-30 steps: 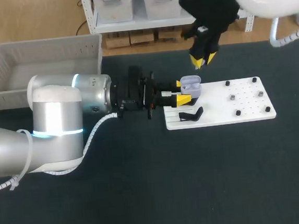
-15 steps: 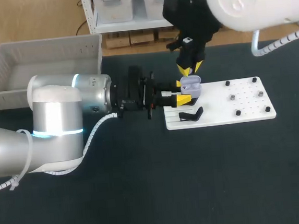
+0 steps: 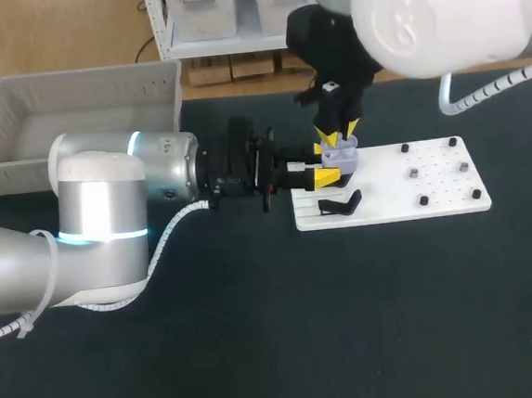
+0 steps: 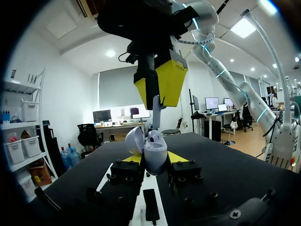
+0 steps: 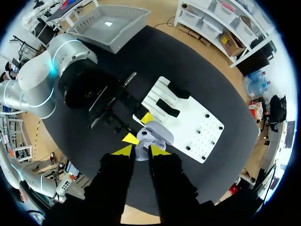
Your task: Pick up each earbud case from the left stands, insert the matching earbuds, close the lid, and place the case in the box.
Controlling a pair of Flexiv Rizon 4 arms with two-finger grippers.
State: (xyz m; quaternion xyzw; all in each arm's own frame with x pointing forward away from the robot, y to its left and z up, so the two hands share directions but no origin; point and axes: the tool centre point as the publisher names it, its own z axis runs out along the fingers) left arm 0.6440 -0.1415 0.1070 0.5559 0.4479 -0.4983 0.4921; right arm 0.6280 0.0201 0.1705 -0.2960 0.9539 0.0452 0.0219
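Pinching a lavender case [image 4: 154, 149] from both sides, the left gripper [image 4: 155, 157] holds it upright, its yellow tips pressed flat against the shell. The lid [image 4: 134, 140] stands open, tipped back to one side. Straight above, the right gripper [image 3: 340, 138] points down at the open case. Its jaws are drawn close on a small pale earbud [image 4: 157, 109], whose stem hangs from between the yellow tips to the mouth of the case. Whether the earbud touches the case inside cannot be told.

Seen from the head camera, the case sits over the left end of a white board [image 3: 433, 194]. A black stand [image 3: 339, 204] lies on the board just beside the case, on the side nearer the camera. Small dark pegs [image 3: 413, 174] dot the board's right half, well apart from the grippers.

The left arm stretches in low across the dark table [image 3: 351, 322] from the left, while the right arm comes down from the far right corner. A grey box [image 3: 18, 137] stands at the table's far left corner, well apart from both grippers.
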